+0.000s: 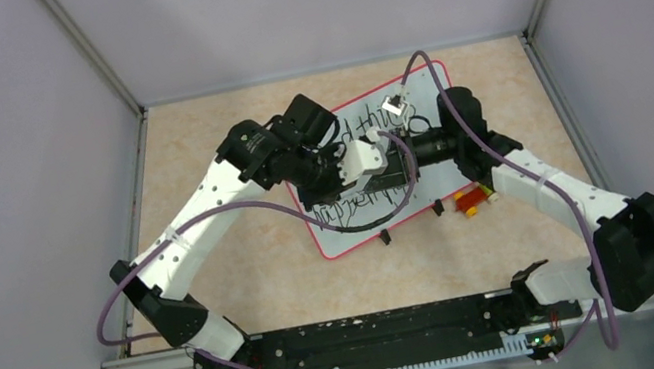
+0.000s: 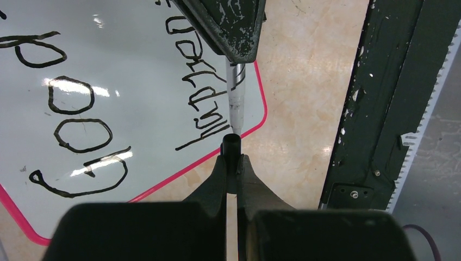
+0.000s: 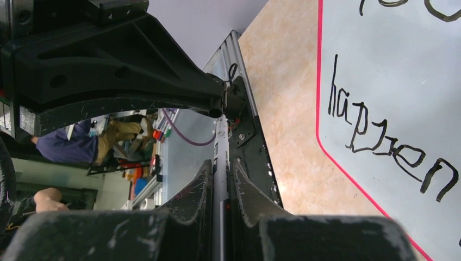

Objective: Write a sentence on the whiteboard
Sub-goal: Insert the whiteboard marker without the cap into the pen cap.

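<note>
A large glossy white whiteboard [image 1: 419, 209] with a thin red rounded frame lies flat and askew on a beige speckled table [image 1: 248, 280]. Two small black feet [image 1: 384, 236] stick out from the whiteboard's near long edge. The sentence [image 2: 76, 130], in thin, uneven black handwriting, reads "Good" on one line and "happen…" on the next. The rest of each line is partly hidden.

Above the middle of the whiteboard the two arms meet tip to tip. The left gripper [image 2: 232, 157] is clenched on the black end of a slim grey-white marker [image 2: 236, 98]. The right gripper [image 3: 220, 166] is clamped around its pale barrel from the opposite side.

A small red and yellow object [image 1: 473, 199] sits on the table just off the whiteboard's near right corner.
</note>
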`<state>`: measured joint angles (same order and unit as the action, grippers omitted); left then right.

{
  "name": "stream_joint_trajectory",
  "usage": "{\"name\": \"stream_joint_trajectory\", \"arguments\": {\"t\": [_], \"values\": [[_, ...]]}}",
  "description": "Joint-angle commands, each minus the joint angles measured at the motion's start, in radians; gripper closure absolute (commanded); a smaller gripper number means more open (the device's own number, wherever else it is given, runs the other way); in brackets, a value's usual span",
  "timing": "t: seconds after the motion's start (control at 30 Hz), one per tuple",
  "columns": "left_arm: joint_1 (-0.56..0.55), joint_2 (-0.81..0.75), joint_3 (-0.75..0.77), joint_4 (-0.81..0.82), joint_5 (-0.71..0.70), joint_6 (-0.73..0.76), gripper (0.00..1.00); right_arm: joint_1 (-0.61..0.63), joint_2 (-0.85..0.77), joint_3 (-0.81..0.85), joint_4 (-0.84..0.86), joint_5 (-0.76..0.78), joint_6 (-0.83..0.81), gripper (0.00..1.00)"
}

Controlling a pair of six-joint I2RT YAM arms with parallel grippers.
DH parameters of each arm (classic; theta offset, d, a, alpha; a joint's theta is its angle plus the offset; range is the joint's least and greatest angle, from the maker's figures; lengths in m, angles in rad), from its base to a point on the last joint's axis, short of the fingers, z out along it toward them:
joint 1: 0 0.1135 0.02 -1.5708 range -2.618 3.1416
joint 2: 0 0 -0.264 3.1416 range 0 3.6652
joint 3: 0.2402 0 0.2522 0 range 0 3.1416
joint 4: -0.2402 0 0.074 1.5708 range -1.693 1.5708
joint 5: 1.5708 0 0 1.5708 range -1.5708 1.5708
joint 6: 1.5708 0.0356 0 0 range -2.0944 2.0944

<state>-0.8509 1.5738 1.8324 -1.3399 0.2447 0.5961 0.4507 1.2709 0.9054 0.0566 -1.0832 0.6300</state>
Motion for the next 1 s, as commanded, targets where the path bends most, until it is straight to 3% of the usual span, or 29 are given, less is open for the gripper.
{"name": "stream_joint_trajectory", "arguments": {"t": [0.0,0.17,0.97], "values": [[-0.007,-0.010,0.001,0.002,-0.019,-0.007,1.00,0.008,-0.006,0.070,-0.024,0.006,-0.052,1.00],[-0.007,-0.054,-0.052,-0.002,-0.076,-0.014,1.00,0.000,-0.016,0.072,-0.039,0.001,-0.060,1.00],[-0.015,0.013,0.030,-0.012,0.032,-0.018,1.00,0.015,0.001,0.082,-0.016,-0.002,-0.048,1.00]]}}
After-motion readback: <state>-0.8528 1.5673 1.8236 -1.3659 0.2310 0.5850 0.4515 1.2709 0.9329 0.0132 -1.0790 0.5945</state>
